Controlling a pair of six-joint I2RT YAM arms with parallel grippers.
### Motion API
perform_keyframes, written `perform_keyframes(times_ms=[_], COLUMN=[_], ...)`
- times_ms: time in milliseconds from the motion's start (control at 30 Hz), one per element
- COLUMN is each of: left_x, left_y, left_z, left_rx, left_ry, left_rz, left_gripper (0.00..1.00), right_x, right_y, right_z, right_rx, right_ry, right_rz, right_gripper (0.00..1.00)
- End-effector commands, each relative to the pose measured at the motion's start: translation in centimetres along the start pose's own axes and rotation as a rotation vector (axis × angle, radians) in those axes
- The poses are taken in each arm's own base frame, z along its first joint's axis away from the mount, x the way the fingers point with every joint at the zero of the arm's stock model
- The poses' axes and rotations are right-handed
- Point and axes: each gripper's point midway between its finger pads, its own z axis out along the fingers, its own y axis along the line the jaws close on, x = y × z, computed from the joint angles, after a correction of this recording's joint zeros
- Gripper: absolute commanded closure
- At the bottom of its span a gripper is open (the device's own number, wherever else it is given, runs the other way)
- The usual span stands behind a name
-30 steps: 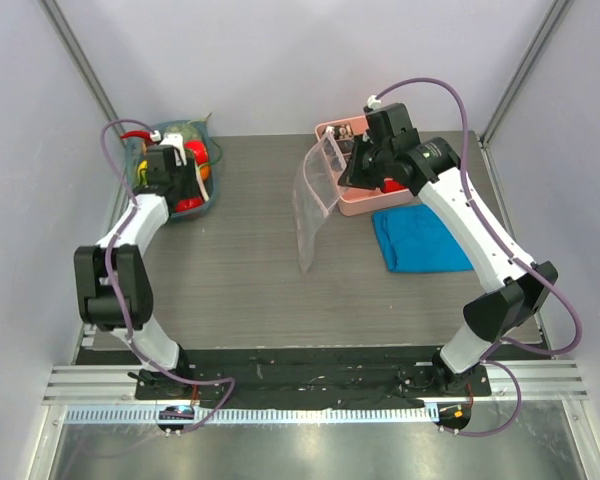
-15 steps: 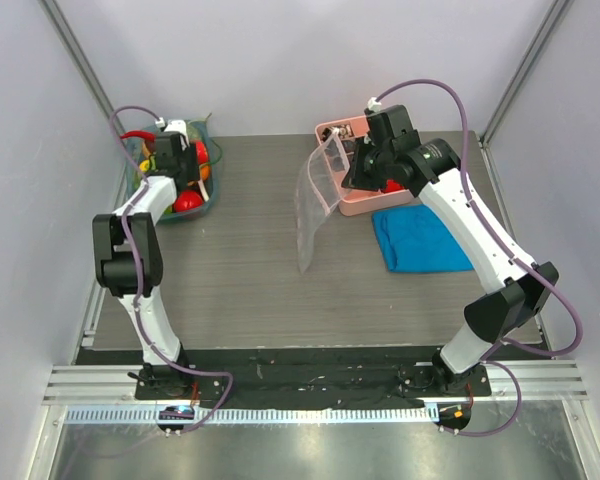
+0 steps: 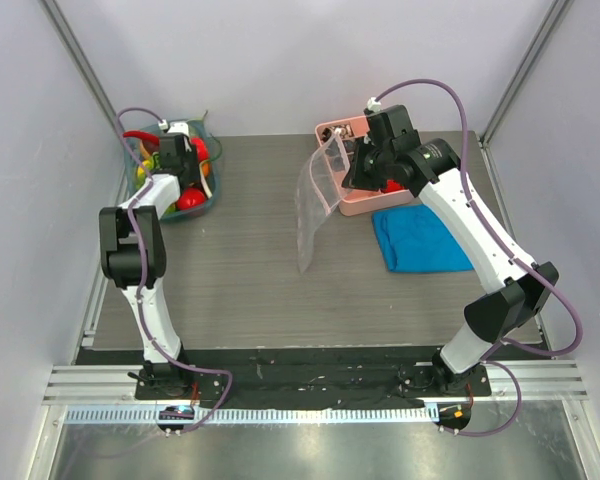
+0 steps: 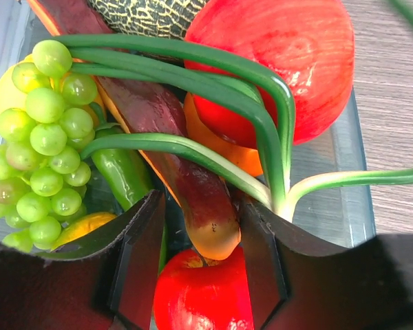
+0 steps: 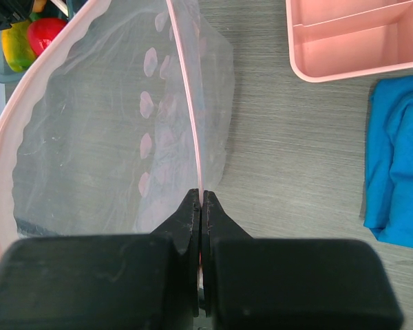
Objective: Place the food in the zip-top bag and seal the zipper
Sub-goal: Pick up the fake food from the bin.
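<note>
Top view: left gripper (image 3: 180, 170) covers most of the bin (image 3: 213, 197); the food (image 3: 190, 200) in it is too small to name piece by piece.
Left wrist view, inside the bin: red apple (image 4: 282, 62) cut by top edge, grapes (image 4: 45, 117) by left edge, tomato (image 4: 199, 295) by bottom edge.
Right wrist view: zip-top bag (image 5: 89, 124), near end hidden behind right gripper (image 5: 201, 196).
</note>
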Motion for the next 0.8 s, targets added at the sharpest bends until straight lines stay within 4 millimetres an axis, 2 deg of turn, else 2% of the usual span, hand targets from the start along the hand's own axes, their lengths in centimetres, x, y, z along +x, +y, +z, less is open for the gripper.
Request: perform_keyframes(times_ms=[0,100,167,233,267,300,333,367,433,467,500,533,567,633,767], left_x=[-1.5,-0.9,-0.8,-1.1,-1.3,-1.4,-2.6,-2.3,-3.8,-3.1,-4.0,-4.3,-3.6,-4.5,-4.7], left_y=[0.6,1.0,0.9,0.9,0.9,0.9,0.9,1.1,1.5,1.5,1.8,1.8,1.8,1.7,1.7], left_z=[0.7,1.2,1.1,0.5,0.1,-0.4,-1.5,-2.2,-4.1,-4.9,-5.7,-6.7,-7.4,-8.7,-10.6], left_rx=[-0.033,-0.062,-0.060,-0.053,-0.047,-0.043,-0.042,-0.044,-0.051,-0.053,-0.058,-0.056,-0.052,-0.034,-0.028], left_ry=[-0.050,-0.037,-0.032,-0.031,-0.030,-0.029,-0.050,-0.025,-0.032,0.015,0.013,0.024,0.069,0.077,0.130], left_rz=[-0.017,-0.018,-0.014,-0.019,-0.021,-0.028,-0.038,-0.039,-0.060,-0.055,-0.063,-0.071,-0.068,-0.082,-0.096], left_gripper=[0.48,0.43,0.51,0.70,0.74,0.79,0.81,0.84,0.91,0.93,0.97,0.99,1.00,1.00,1.00], right_x=[-1.3,-1.4,-1.4,-1.3,-1.3,-1.4,-1.3,-1.3,-1.3,-1.4,-1.3,-1.3,-1.4,-1.4,-1.6], right_y=[0.3,0.3,0.3,0.2,0.3,0.3,0.3,0.4,0.4,0.4,0.4,0.4,0.5,0.7,1.0], right_z=[-1.3,-1.2,-1.2,-1.2,-1.1,-1.1,-1.0,-1.0,-0.9,-0.8,-0.9,-0.8,-0.7,-0.7,-0.3], right_rx=[-0.013,-0.015,-0.017,-0.015,-0.019,-0.020,-0.019,-0.022,-0.022,-0.023,-0.026,-0.027,-0.030,-0.038,-0.046], right_ry=[-0.061,-0.061,-0.060,-0.056,-0.058,-0.059,-0.056,-0.057,-0.054,-0.055,-0.054,-0.053,-0.052,-0.049,-0.045], right_rz=[-0.015,-0.014,-0.013,-0.013,-0.013,-0.013,-0.012,-0.014,-0.014,-0.013,-0.013,-0.013,-0.013,-0.012,-0.009], right_gripper=[0.99,0.99,0.99,0.99,0.99,0.99,0.99,0.99,0.99,0.99,0.99,0.99,0.99,0.99,0.99])
